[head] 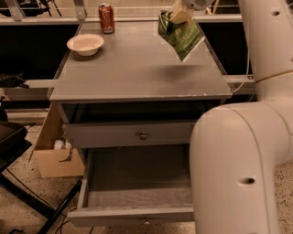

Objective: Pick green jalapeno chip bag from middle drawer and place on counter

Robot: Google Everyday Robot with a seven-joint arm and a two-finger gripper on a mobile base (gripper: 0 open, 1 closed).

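Observation:
My gripper (180,13) is at the top of the camera view, above the right rear part of the counter (132,73). It is shut on the top of the green jalapeno chip bag (181,37), which hangs tilted in the air over the counter and casts a shadow on it. The middle drawer (137,215) is pulled wide open below, and the part of its grey floor that shows holds nothing. My white arm covers its right side.
A white bowl (85,44) and a red soda can (106,18) stand at the counter's rear left. The drawer above, with a knob (143,135), is nearly shut. A cardboard box (55,155) sits on the floor at the left. My bulky arm (238,164) fills the right.

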